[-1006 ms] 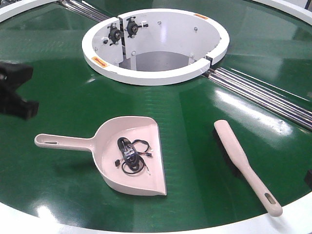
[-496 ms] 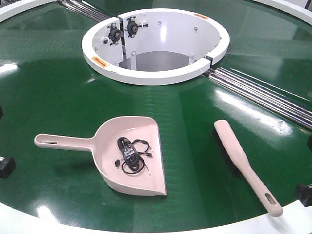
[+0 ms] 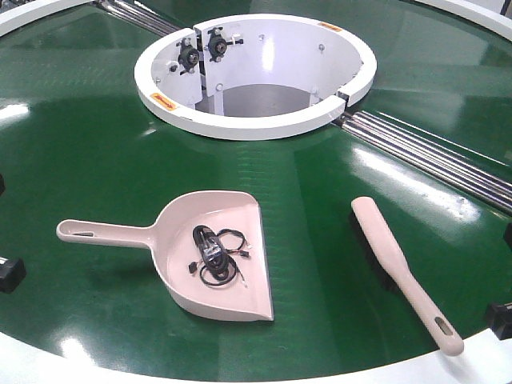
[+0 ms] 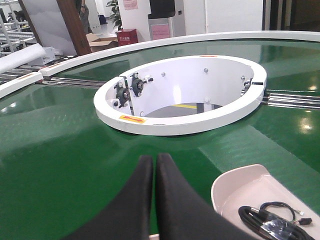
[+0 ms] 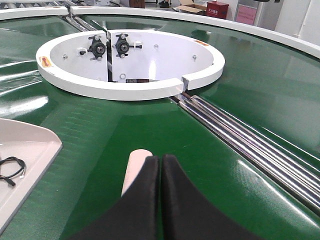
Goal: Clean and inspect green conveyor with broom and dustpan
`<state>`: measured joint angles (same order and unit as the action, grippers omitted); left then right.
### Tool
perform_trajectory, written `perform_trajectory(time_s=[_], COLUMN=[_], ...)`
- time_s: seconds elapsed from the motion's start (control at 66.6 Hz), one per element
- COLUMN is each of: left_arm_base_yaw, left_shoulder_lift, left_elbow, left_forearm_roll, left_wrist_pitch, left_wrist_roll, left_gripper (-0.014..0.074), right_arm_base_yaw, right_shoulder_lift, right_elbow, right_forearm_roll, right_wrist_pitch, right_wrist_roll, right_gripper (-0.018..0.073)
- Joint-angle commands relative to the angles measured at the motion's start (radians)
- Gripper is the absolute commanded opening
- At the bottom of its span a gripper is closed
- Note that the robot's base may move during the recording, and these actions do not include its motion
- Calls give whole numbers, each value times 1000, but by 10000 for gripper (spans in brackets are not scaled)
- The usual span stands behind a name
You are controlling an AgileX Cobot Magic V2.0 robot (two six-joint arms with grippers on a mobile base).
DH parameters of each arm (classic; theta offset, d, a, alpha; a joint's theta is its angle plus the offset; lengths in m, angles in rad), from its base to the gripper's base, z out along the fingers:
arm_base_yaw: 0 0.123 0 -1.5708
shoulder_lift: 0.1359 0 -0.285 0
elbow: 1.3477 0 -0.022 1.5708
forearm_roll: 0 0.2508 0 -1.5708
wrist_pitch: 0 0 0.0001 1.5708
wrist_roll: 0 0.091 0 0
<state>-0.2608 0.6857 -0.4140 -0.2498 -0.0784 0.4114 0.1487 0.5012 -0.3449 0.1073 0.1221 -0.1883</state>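
Note:
The green conveyor (image 3: 104, 160) fills the front view. The pinkish-beige dustpan (image 3: 184, 240) lies on it left of centre, handle pointing left, with a black cable (image 3: 214, 256) inside. The beige broom (image 3: 396, 268) lies to its right, handle towards the near rim. My left gripper (image 4: 154, 158) is shut and empty above the belt, with the dustpan (image 4: 250, 185) to its lower right. My right gripper (image 5: 161, 159) is shut and empty, well above the belt, to the right of the broom.
The white central ring (image 3: 256, 120) with its open well sits behind the tools. Silver roller strips (image 3: 432, 156) run from it to the right. The white outer rim (image 3: 480, 360) bounds the near edge. Black arm parts show at the left edge (image 3: 10, 274) and right edge (image 3: 500, 318).
Two seconds ago the left arm stood higher at the left edge; it has since dropped low and mostly out of the front view. More of the right arm now shows at the right edge. The tools have not moved.

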Motion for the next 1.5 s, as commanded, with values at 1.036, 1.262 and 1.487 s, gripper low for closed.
perform_trajectory(time_s=[1.036, 1.262, 1.487], left_arm_base_yaw=[267, 267, 267], left_shoulder_lift=[-712, -712, -712], left_elbow=[459, 459, 459], left_forearm_roll=[277, 278, 278], left_wrist_pitch=[152, 152, 152], left_wrist_roll=[-411, -411, -411], left_gripper=[-6, -6, -6], right_arm_base_yaw=[-4, -4, -4], right_shoulder_lift=[5, 5, 5], right_elbow=[-27, -27, -27], right_forearm_roll=[-2, -2, -2], right_wrist_pitch=[-73, -73, -73], right_wrist_roll=[-11, -11, -11], right_gripper=[-3, -3, -3])
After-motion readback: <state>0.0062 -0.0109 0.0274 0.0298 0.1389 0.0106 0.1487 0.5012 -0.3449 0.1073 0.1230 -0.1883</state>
